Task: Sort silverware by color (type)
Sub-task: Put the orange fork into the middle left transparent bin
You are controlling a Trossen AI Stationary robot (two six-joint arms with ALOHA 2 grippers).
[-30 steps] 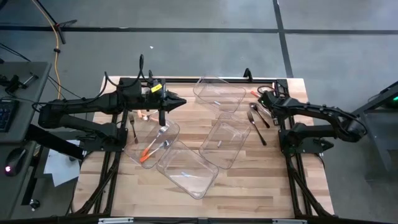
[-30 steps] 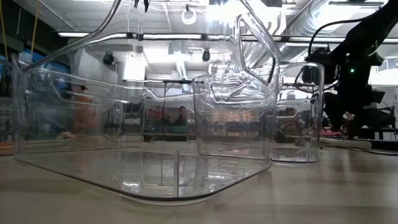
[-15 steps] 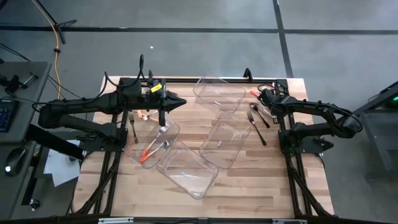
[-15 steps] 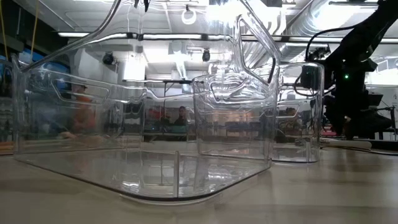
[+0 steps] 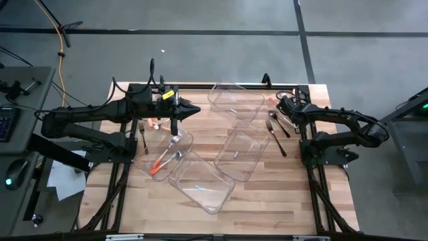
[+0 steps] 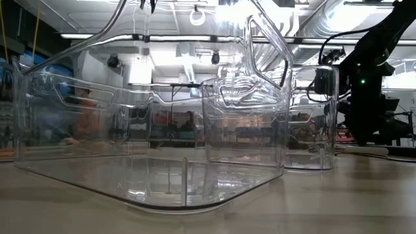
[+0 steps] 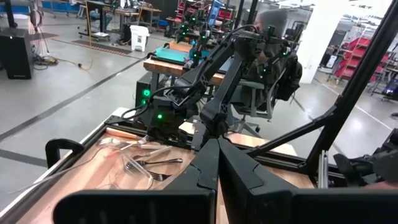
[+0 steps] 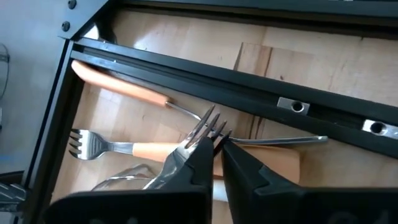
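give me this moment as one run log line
right gripper: jaws shut on fork | left gripper: shut, above bin

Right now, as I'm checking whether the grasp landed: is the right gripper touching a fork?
Touching. In the right wrist view the right gripper has its fingertips closed on the tines of a fork, with only a narrow gap visible between them.

Four clear bins (image 5: 236, 101), two robot arms (image 5: 87, 120), two black utensils (image 5: 276, 134) on the table.
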